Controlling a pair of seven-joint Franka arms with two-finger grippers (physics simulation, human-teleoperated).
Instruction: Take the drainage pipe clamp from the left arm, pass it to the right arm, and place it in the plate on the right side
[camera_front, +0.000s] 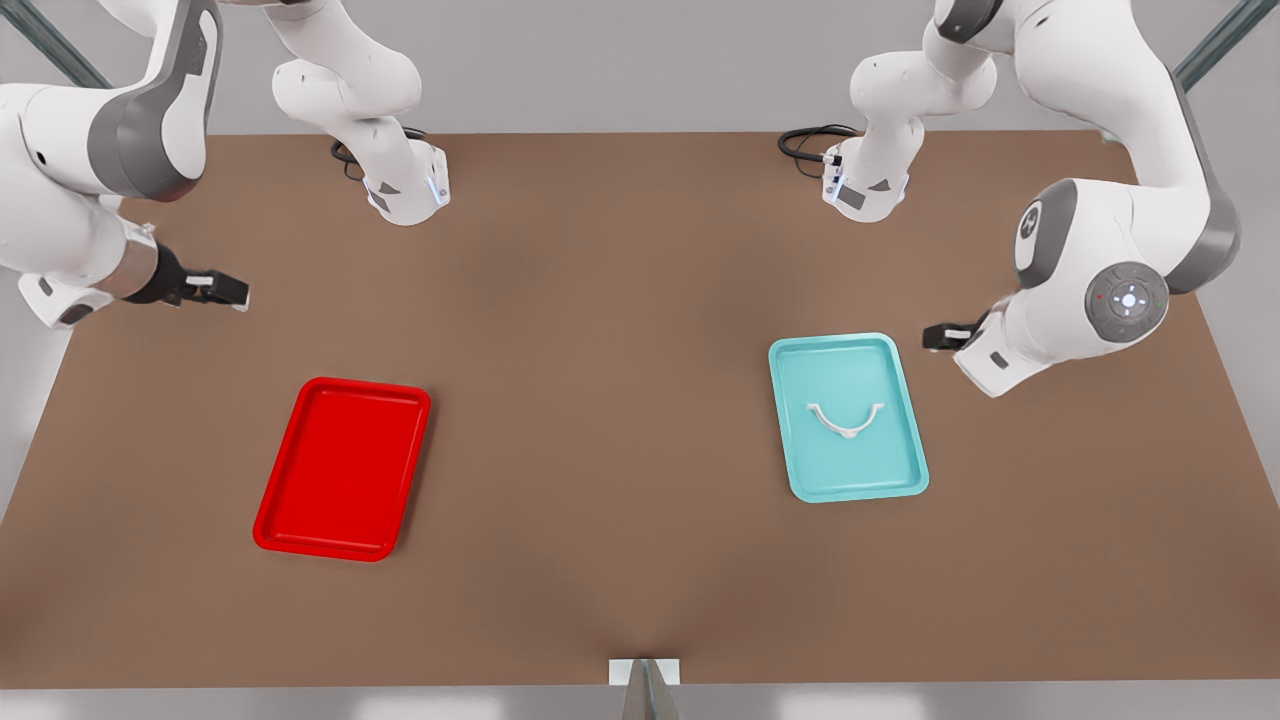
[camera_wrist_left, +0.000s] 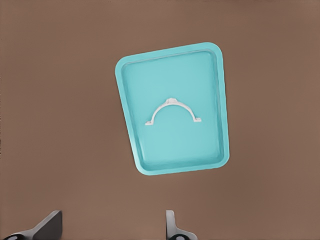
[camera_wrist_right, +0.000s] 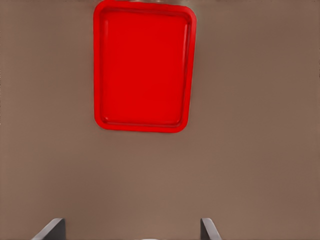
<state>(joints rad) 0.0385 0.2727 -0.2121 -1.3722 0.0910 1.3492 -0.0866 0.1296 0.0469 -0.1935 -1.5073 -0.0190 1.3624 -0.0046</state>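
The drainage pipe clamp (camera_front: 846, 433), a thin white half-ring, lies inside a teal tray (camera_front: 870, 370) on the front view's right. In the left wrist view the clamp (camera_wrist_left: 171, 102) rests mid-tray (camera_wrist_left: 170, 70), arch up. My left gripper (camera_front: 935, 337) hovers just beyond that tray's far right corner, open and holding nothing, its fingertips (camera_wrist_left: 50, 225) wide apart. The red plate (camera_front: 340, 470) sits on the front view's left with nothing in it. My right gripper (camera_front: 235, 292) hangs open above the table behind the plate (camera_wrist_right: 142, 70), fingertips (camera_wrist_right: 210, 227) spread.
Both arm bases (camera_front: 405, 190) (camera_front: 865, 185) stand at the back of the brown table (camera_front: 620, 400) with black cables beside them. A small grey bracket (camera_front: 645, 680) sticks up at the front edge's middle. Open tabletop separates the two trays.
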